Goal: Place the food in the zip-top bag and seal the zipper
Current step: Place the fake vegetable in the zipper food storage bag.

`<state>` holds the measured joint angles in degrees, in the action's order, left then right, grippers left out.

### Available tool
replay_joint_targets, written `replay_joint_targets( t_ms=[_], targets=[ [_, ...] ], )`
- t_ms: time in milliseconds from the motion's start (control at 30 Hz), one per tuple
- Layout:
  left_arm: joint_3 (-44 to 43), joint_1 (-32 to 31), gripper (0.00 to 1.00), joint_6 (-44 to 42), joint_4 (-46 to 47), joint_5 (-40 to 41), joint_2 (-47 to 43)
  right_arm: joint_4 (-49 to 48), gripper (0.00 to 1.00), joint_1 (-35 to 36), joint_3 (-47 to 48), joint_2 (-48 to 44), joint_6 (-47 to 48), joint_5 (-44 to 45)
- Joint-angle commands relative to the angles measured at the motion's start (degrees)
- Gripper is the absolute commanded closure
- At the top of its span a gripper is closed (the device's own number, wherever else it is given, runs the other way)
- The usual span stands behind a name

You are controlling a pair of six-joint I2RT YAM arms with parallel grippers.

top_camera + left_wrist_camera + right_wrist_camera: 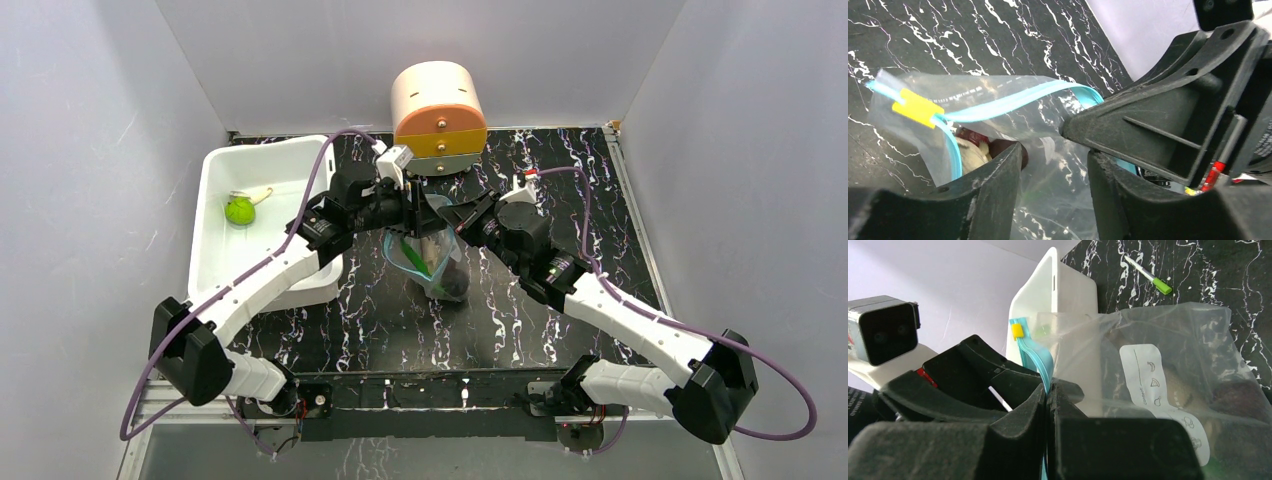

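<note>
L claw (1054, 167) open at bag (998, 92); R claw (1048, 390) pinching zipper (1031, 347); both arms stretched inward, meeting.

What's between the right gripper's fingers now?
The teal zipper strip of the zip-top bag, pinched in the shut right gripper; the right wrist view shows it.

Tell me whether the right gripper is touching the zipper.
Touching. Right wrist view: the right gripper is shut on the zipper, the teal strip running between its fingers.
</note>
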<state>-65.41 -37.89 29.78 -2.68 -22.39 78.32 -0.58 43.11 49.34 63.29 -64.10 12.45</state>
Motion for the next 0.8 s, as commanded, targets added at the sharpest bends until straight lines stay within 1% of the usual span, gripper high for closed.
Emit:
replay_joint_targets(
  t_ms=[0,100,233,300,367,433,500,567,633,700,767],
  targets=[
    [-5.70,-0.30,0.46,0.10,-3.17,1.46,-2.53,-3.37,1.00,0.18,2.44,-0.80,1.48,1.42],
    [-9.04,-0.26,0.39,-1.66,-8.90,7.21,-4.25,-2.81,1.00,0.14,2.43,-0.81,2.22,1.91],
    [-14.21,-0.25,0.39,-5.39,-17.81,14.79,-5.52,-2.63,1.00,0.20,2.38,0.06,2.66,2.72],
    [-16.36,-0.26,0.40,-6.82,-22.50,19.75,-6.18,-2.88,1.00,0.15,2.78,0.61,3.07,3.01],
    [-17.60,-0.26,0.43,-7.63,-27.74,24.15,-7.58,-2.85,1.00,0.18,3.36,0.89,3.81,3.29],
    [-17.17,-0.26,0.50,-7.74,-30.52,26.39,-9.16,-2.83,1.00,0.09,3.63,1.04,4.38,3.66],
    [-16.10,-0.26,0.56,-6.94,-32.56,26.48,-10.59,-3.20,1.00,0.14,3.73,1.07,4.64,3.68],
    [-14.56,-0.23,0.62,-5.86,-34.26,24.22,-11.84,-3.24,1.00,0.08,4.07,1.29,4.72,3.58],
    [-12.19,-0.30,0.63,-4.91,-34.51,20.33,-13.50,-3.20,1.00,0.10,4.35,1.35,4.86,3.60],
    [-9.63,-0.26,0.60,-3.73,-34.11,16.70,-15.18,-3.20,1.00,0.16,4.48,1.31,4.94,3.61],
    [-6.91,-0.27,0.58,-2.20,-31.82,12.79,-16.73,-3.11,1.00,0.14,4.49,1.19,4.95,3.56]
  ],
)
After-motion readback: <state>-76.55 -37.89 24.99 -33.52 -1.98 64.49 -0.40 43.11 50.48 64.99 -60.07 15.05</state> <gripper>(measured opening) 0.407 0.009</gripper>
